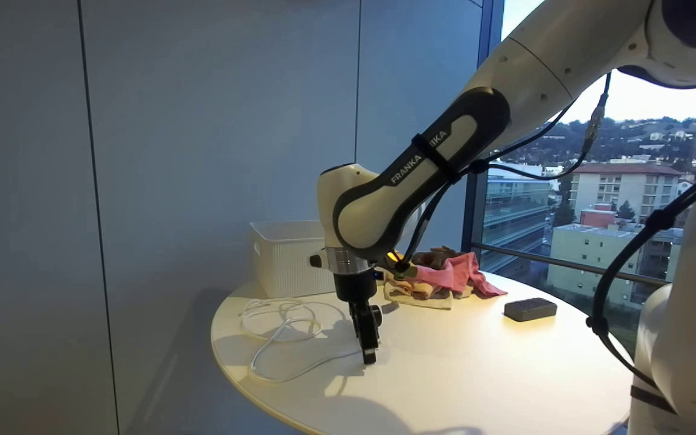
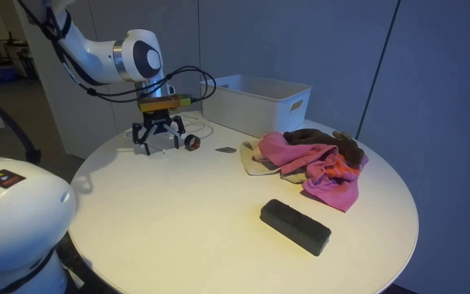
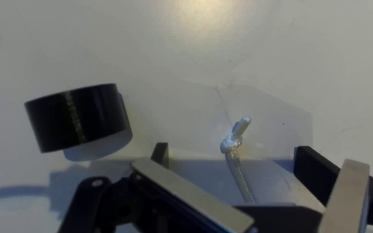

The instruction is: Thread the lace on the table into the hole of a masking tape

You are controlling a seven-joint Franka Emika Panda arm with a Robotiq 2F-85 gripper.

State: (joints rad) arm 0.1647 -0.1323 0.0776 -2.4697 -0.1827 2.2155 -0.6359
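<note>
The white lace (image 1: 324, 361) lies in loose loops on the round table. Its knotted end shows in the wrist view (image 3: 233, 145) and in an exterior view (image 2: 163, 151). A black roll of tape (image 3: 76, 118) stands on its edge beside the gripper; its hole shows in an exterior view, where the roll (image 2: 187, 141) is close to one finger. My gripper (image 2: 162, 149) is open, pointing down, with fingertips close to the table. In the wrist view the gripper (image 3: 231, 155) has a finger on each side of the lace end, apart from it. It also shows edge-on (image 1: 370, 356).
A white plastic bin (image 2: 239, 110) stands behind the lace loops. A small flat grey piece (image 2: 226, 150) lies beyond the tape. A pile of pink and brown cloths (image 2: 300, 151) lies past it. A dark oblong block (image 2: 296, 226) lies nearer the table's (image 2: 169, 228) other side.
</note>
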